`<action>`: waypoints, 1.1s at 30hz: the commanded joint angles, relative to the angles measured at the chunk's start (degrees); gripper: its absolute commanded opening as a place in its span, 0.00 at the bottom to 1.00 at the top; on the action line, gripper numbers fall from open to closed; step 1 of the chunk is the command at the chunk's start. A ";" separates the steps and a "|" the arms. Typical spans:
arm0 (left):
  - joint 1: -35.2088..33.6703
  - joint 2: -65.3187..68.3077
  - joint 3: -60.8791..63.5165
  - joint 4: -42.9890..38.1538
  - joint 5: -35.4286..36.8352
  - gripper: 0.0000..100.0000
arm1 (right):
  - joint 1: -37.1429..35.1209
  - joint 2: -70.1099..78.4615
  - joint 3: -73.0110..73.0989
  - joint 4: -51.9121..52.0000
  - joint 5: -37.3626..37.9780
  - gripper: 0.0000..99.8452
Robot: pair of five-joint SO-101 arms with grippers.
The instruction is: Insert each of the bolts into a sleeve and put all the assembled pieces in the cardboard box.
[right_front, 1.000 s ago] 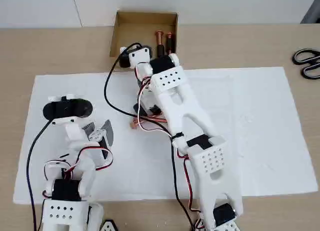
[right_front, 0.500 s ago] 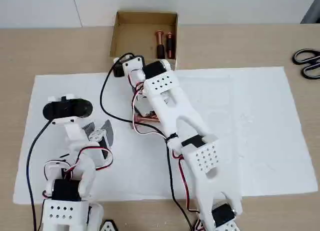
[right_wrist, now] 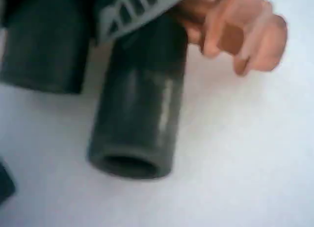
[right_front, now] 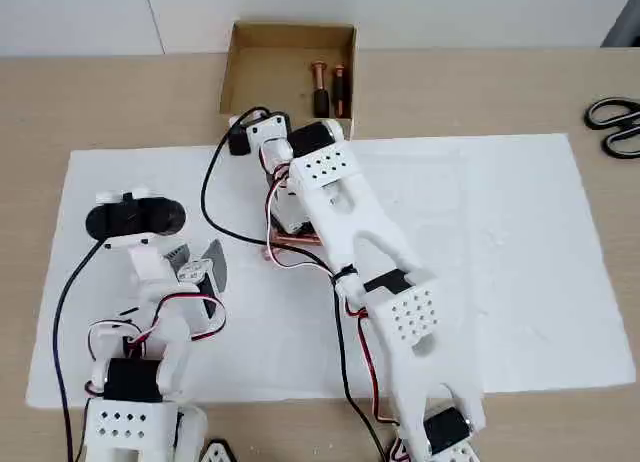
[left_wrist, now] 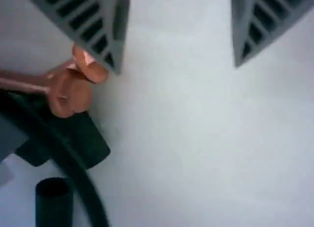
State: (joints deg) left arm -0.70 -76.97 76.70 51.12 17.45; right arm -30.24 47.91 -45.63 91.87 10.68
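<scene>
In the high view, the right arm [right_front: 350, 217] reaches from the lower right toward the upper middle of the frame. It covers most of the right gripper [right_front: 284, 218], so whether that gripper holds anything cannot be told. A copper bolt [right_front: 290, 244] pokes out from under the arm on the white sheet [right_front: 500, 232], crossed by a black cable [right_front: 208, 187]. The blurred right wrist view shows a black sleeve [right_wrist: 135, 114] lying on the sheet, its open end toward the camera. The cardboard box [right_front: 240, 72] at upper middle holds two assembled pieces [right_front: 320, 87] side by side near its right wall. At lower left, the left gripper [right_front: 197, 265] hangs over the sheet with its fingers [left_wrist: 98, 25] apart, clamped on nothing. Scissors [right_front: 615, 127] on the bare surface [right_front: 100, 102] are cut off by the right edge.
</scene>
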 commanded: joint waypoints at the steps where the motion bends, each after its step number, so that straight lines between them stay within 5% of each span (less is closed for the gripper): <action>1: 0.18 -0.62 -0.31 -0.18 0.00 0.14 | -0.40 -0.48 -2.20 1.10 0.79 0.05; 13: 0.18 -0.62 -0.31 -0.26 0.00 0.14 | 6.99 -8.57 -13.27 5.58 0.79 0.02; 24: 0.44 -0.53 1.10 -0.53 0.18 0.14 | 17.98 -36.53 14.95 5.67 0.35 0.03; 33: 6.95 -0.62 13.05 -13.80 0.26 0.14 | 19.91 -51.74 40.88 0.57 0.18 0.03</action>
State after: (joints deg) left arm 5.01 -76.97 88.57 42.59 17.36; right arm -10.73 0.53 -10.46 95.38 11.03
